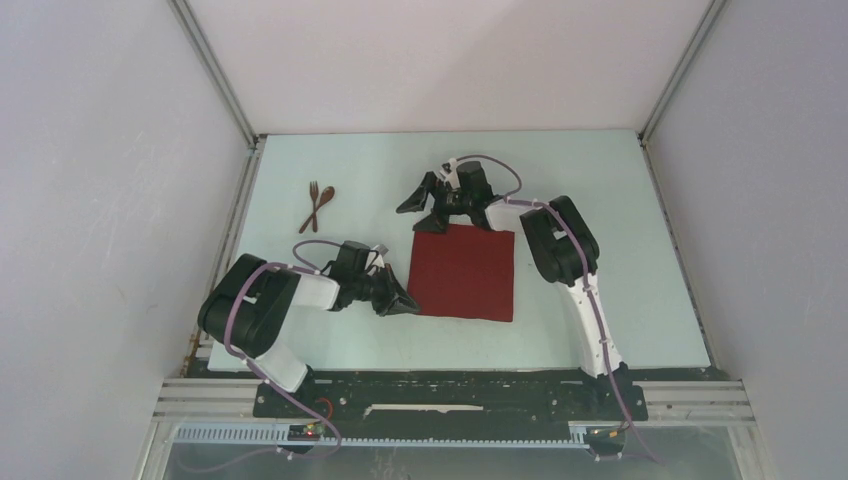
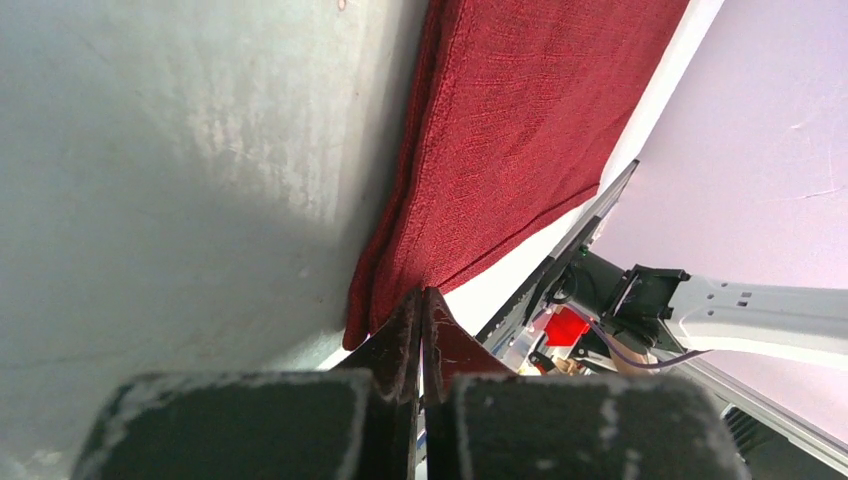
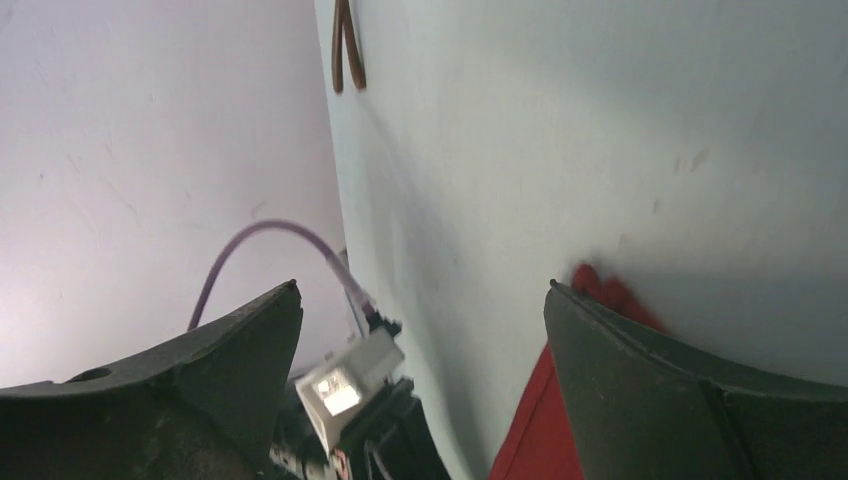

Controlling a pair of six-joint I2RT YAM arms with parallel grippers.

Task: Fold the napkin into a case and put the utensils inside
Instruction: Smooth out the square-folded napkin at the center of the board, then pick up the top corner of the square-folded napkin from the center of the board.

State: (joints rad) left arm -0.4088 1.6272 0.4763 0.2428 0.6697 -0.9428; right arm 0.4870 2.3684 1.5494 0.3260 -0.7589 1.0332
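The dark red napkin [image 1: 463, 272] lies flat in a folded rectangle at the table's middle. It is at the upper middle of the left wrist view [image 2: 530, 120], with doubled layers along its left edge. My left gripper [image 1: 408, 303] is at its near-left corner. Its jaws [image 2: 421, 297] are pressed together on that corner. My right gripper [image 1: 445, 212] is wide open over the napkin's far-left corner. One finger [image 3: 640, 380] is over the cloth [image 3: 530, 420], and nothing is between the jaws [image 3: 422, 285]. The brown fork and spoon [image 1: 318, 205] lie crossed at the far left, also seen in the right wrist view [image 3: 347, 50].
The pale table [image 1: 600, 200] is walled by white panels on the left, right and back. A metal rail [image 1: 450, 405] runs along the near edge by the arm bases. The right arm's elbow [image 1: 560, 240] stands just right of the napkin.
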